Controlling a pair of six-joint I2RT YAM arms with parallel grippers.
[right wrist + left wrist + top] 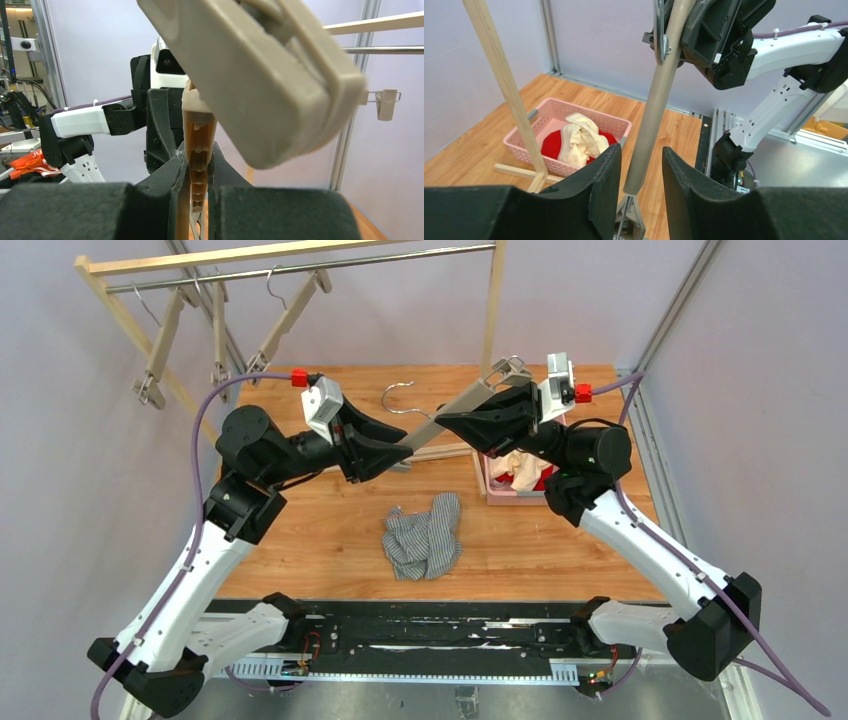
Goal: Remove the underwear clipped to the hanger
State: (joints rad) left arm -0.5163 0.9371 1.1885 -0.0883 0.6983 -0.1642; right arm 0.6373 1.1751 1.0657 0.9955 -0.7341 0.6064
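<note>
I am holding a smooth beige plastic hanger point(651, 110) up between my two arms. My right gripper point(198, 162) is clamping its ribbed bar tight between matte black fingers. My left gripper point(641, 155) is straddling the bar's other end, jaws parted with a gap showing beside it. The pinstriped pair point(424, 535) is lying crumpled on the wooden table point(320, 530). The cream pair point(581, 137) and red pair point(551, 145) are sitting bunched in a pink lattice basket point(611, 121). Both arms are reaching inward, elbows bent outward, wrists nearly meeting.
</note>
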